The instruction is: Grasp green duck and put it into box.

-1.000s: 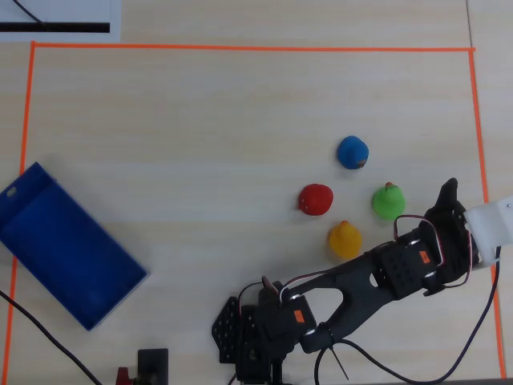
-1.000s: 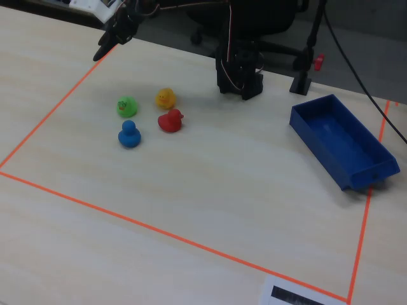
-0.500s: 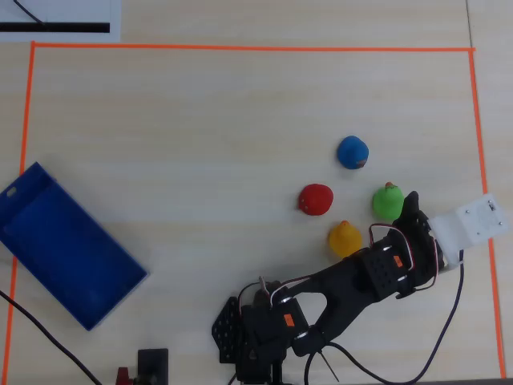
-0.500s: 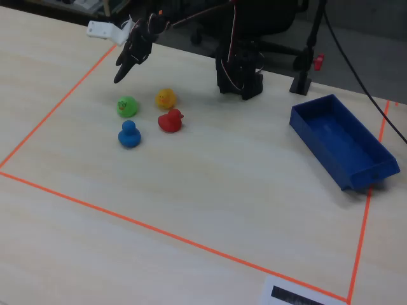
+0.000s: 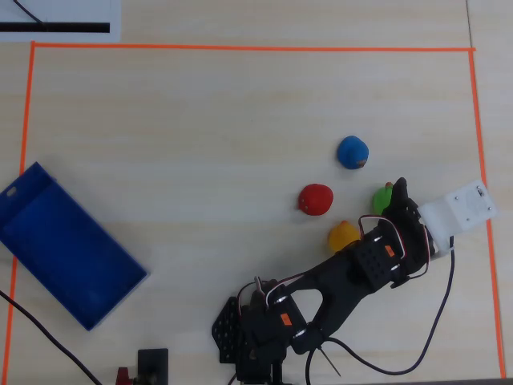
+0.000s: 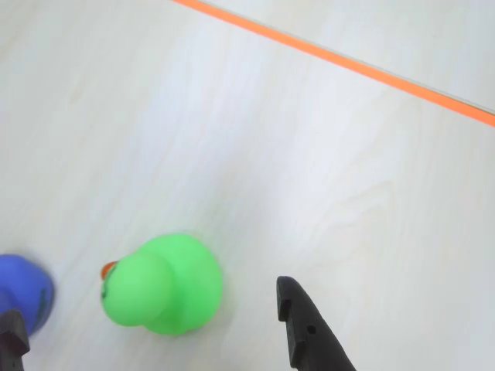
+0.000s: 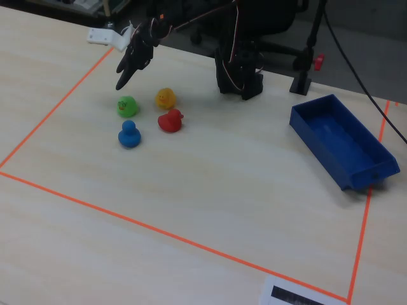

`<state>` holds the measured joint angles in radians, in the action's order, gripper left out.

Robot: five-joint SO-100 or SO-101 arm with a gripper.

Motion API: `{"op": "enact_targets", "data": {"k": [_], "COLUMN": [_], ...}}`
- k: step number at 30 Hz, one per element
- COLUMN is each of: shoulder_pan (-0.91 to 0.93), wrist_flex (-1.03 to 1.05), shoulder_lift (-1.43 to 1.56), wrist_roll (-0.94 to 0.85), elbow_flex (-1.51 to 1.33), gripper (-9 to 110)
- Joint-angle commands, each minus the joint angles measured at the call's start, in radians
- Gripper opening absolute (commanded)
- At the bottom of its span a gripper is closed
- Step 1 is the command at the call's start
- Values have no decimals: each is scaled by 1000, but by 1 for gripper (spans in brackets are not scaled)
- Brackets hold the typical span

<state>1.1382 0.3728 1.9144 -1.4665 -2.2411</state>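
Claw [image 7: 122, 81] hangs spread wide above the green duck [image 6: 164, 284], gripping nothing; in the wrist view one dark finger [image 6: 305, 328] sits just right of the duck and the other tip shows at the lower left corner. That duck stands on the table [image 7: 210, 190] with its beak toward the blue duck [image 6: 23, 294], which is just beside it. In the fixed view the yellow duck [image 7: 165, 98] and red duck [image 7: 170, 120] lie near to the right. Orange tape [image 7: 159, 232] frames the working area. The box [image 7: 342, 142] rests well apart on the right, holding nothing.
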Motion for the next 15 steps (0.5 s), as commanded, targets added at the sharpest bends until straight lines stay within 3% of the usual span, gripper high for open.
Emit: {"op": "enact_targets", "data": {"k": [1, 15], "shoulder_pan": [-23, -67], "wrist_flex": [-35, -161], "shoulder_lift": [12, -86], "wrist_roll": [14, 38], "elbow_flex": [11, -55], "gripper": [43, 43]}}
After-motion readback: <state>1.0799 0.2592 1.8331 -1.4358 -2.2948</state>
